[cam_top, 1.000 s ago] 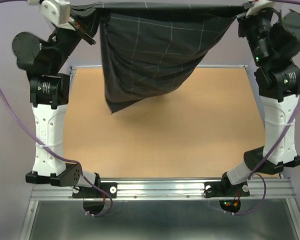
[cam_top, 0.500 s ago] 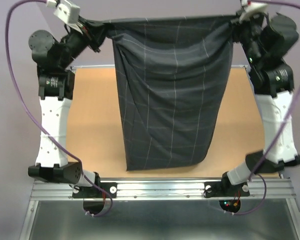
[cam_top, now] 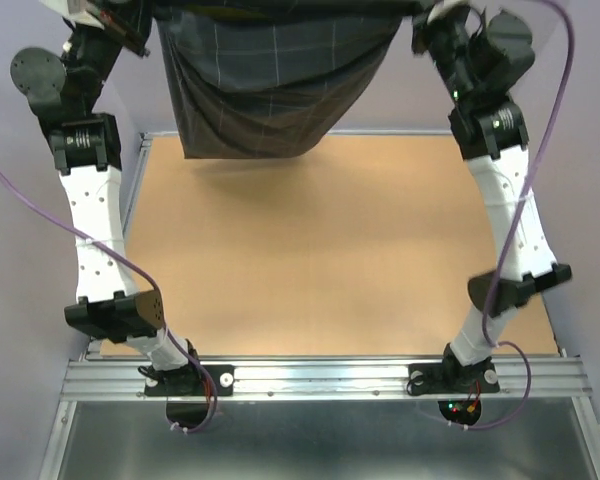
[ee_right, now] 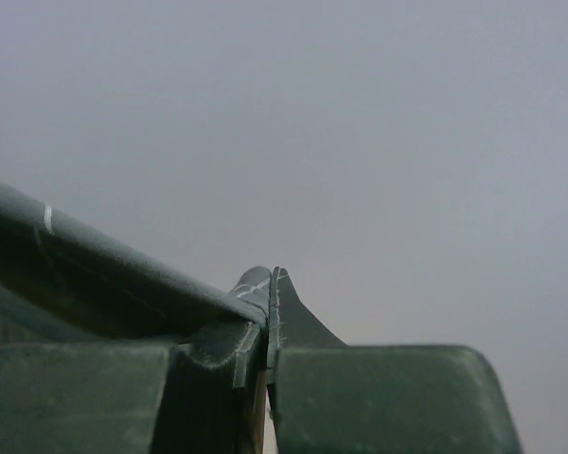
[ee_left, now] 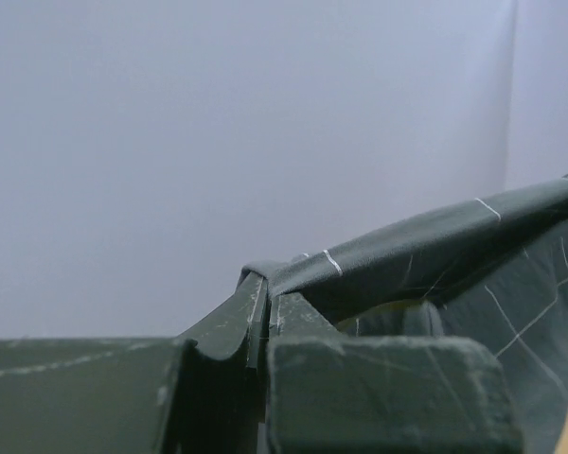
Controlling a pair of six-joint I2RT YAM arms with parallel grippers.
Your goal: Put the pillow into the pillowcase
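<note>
Pillowcase [cam_top: 270, 80]: dk grey w/ thin pale grid lines. Table [cam_top: 330, 260] below it: plain orange-tan. My L arm [cam_top: 95, 230] & R arm [cam_top: 510, 220], either side of it: white + black. Wall [ee_left: 218, 123] behind it: pale lilac-grey, plain.

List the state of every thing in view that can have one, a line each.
pillowcase: held up, stretched by its top edge between both grippers, hanging above the table.
left gripper: shut on the pillowcase's edge.
right gripper: shut on the pillowcase's edge.
pillow: not in plain sight; cannot tell whether it is inside the pillowcase.
</note>
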